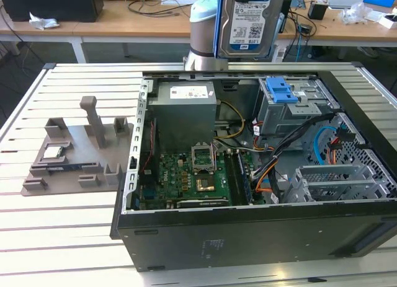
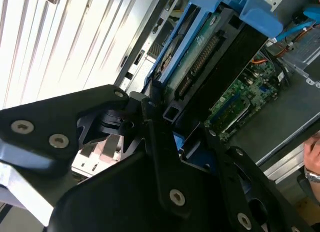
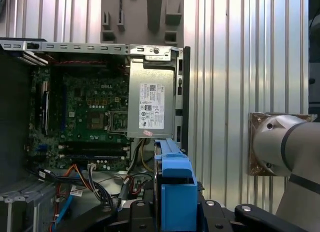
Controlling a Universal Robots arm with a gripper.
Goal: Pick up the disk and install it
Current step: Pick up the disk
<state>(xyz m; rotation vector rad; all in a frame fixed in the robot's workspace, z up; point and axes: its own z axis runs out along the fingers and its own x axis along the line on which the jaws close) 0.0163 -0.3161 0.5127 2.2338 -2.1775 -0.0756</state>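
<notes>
While the hand (image 2: 172, 117) is clenched on the disk (image 1: 251, 20), the disk itself hangs in the air above the far side of the open computer case (image 1: 248, 237), touching nothing inside it. In the exterior view the disk stands upright, its white, blue-banded label facing the camera and a blue rail down each long side; the arm's (image 1: 205, 33) pale joint sits just beside it on the exterior view's left. In the second wrist view the black fingers (image 2: 150, 104) grip one end of the disk (image 2: 210, 46), whose green circuit-board face runs away from the camera. In the first wrist view the disk (image 3: 175, 187) shows edge-on as a blue rail, above the cables (image 3: 85, 179) beside the power supply (image 3: 150, 109).

Inside the case, the green motherboard (image 1: 186, 175) lies next to the power supply, and a silver drive cage (image 1: 291, 110) topped by a blue latch piece (image 1: 280, 88) stands toward the exterior view's right. The case rests on a slatted metal table (image 1: 62, 225). On the exterior view's left, apart from the case, a grey fixture (image 1: 93, 144) carries a small square chip (image 1: 53, 152). A person's hand (image 2: 311, 152) wearing a wristwatch (image 2: 312, 176) shows at the edge of the second wrist view.
</notes>
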